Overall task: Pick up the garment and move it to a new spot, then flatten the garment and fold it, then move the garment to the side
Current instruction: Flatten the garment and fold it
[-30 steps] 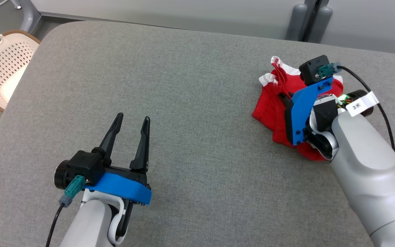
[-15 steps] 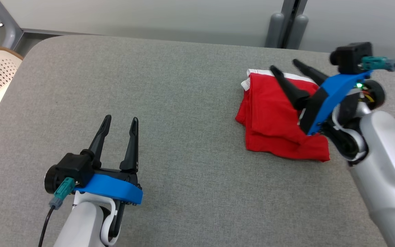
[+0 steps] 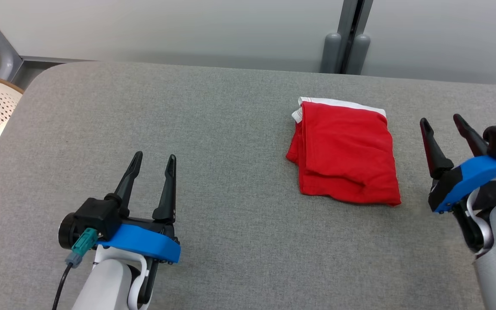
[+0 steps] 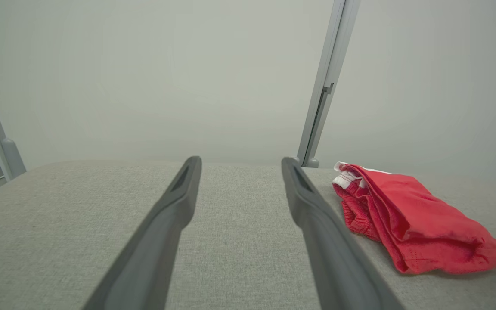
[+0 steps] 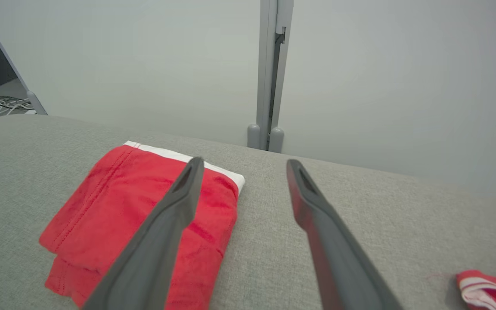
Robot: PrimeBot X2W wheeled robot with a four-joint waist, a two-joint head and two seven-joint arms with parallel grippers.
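The right pincer [image 3: 440,119] hangs with fingers apart and empty, near the garment's 3 o'clock edge, likely because the fold looks done. The left pincer [image 3: 154,156], also spread and empty, sits well apart at the garment's 8 o'clock. The garment [image 3: 345,155], soft red knit with a white waistband, lies as a puffy layered rectangle on the coarse grey table [image 3: 230,129].

Bare grey table [image 3: 230,129] around folded garment [image 3: 343,151]
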